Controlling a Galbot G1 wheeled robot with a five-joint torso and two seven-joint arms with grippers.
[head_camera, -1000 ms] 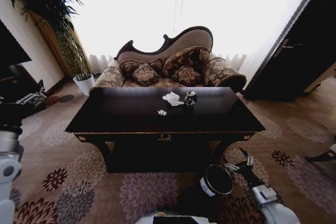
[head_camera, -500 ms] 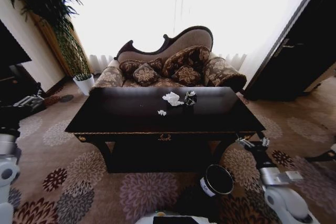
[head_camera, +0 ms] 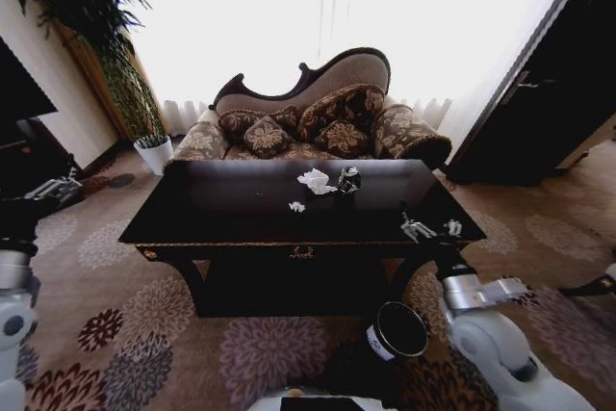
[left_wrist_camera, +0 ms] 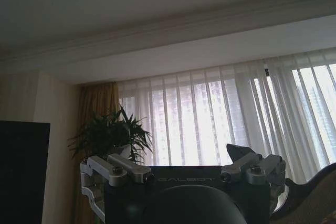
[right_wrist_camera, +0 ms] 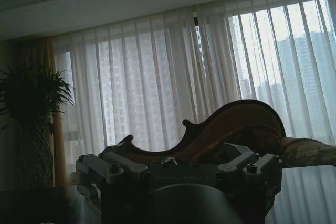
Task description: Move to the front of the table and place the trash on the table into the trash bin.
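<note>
Over the bench's (head_camera: 241,223) right front edge the right claw (head_camera: 429,230) is held spread; tissue (head_camera: 316,180) and can (head_camera: 348,180) are seen farther back.

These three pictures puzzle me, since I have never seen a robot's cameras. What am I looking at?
One robot took all three. The wide picture is from its head, looking down at a dark table before a sofa. On the table lie a crumpled tissue, a can and a small white scrap. The black bin stands on the carpet below. The right gripper is open, raised over the table's right front edge, holding nothing. The left gripper waits far left. The other two pictures come from wrist cameras, facing the curtains.
</note>
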